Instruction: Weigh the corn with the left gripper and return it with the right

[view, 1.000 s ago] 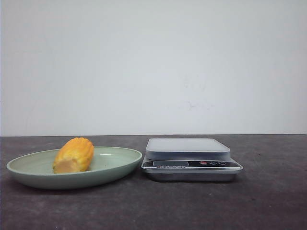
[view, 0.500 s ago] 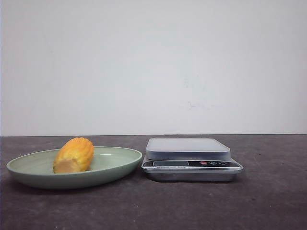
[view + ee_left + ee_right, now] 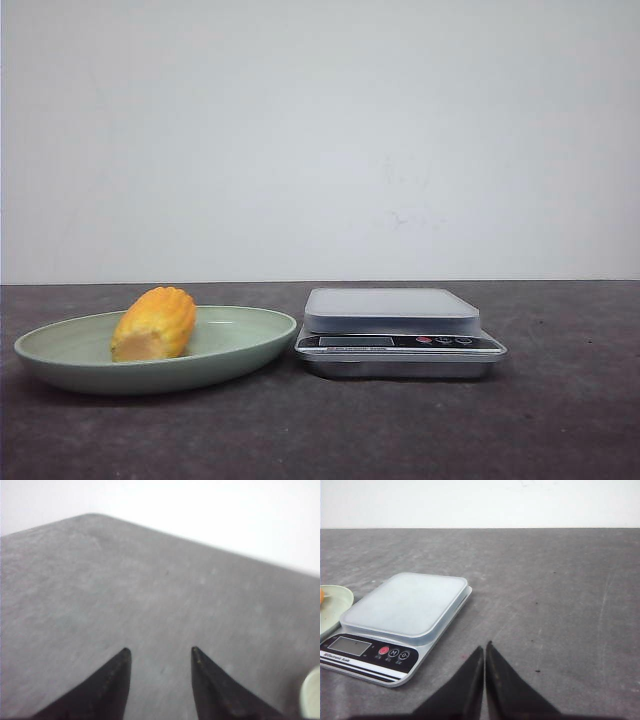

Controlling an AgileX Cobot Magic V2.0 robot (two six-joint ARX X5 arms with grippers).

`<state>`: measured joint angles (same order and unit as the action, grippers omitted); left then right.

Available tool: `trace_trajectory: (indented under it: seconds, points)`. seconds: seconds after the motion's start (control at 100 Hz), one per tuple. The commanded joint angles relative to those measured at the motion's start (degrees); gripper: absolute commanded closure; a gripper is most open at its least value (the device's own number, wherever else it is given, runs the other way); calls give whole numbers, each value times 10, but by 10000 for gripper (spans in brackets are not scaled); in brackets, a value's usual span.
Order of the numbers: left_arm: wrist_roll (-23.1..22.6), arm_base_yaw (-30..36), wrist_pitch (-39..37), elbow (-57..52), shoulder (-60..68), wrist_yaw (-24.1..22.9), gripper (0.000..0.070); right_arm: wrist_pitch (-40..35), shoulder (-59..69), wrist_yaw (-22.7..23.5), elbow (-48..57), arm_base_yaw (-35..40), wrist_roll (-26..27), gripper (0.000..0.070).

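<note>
front view | corn (image 3: 154,323) unmoved | no visible change since earlier

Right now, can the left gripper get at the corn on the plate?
Probably yes. The corn lies uncovered on the plate, with nothing over it, and the scale sits apart on its right. The left gripper is open over bare table, with only the plate's edge in its view.

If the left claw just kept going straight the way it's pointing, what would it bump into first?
Probably only the bare table. The left gripper is open and aimed at empty grey surface; the plate sits off to one side, though depth is hard to judge.
</note>
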<state>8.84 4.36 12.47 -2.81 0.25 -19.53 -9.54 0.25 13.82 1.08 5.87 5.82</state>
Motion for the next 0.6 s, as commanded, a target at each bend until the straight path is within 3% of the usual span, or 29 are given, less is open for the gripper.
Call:
trace_trajectory:
  seconds: [0.0, 0.2, 0.47, 0.59]
  points:
    - [-44, -2, 12, 7, -1, -3, 511, 4, 0, 1, -3, -1, 2, 700]
    - [-50, -3, 12, 7, -1, 0, 511, 5, 0, 1, -3, -1, 2, 700]
    - [-32, -22, 12, 7, -1, 72, 511, 5, 0, 1, -3, -1, 2, 700]
    - [-35, -31, 12, 8, -1, 79, 511, 5, 0, 1, -3, -1, 2, 700]
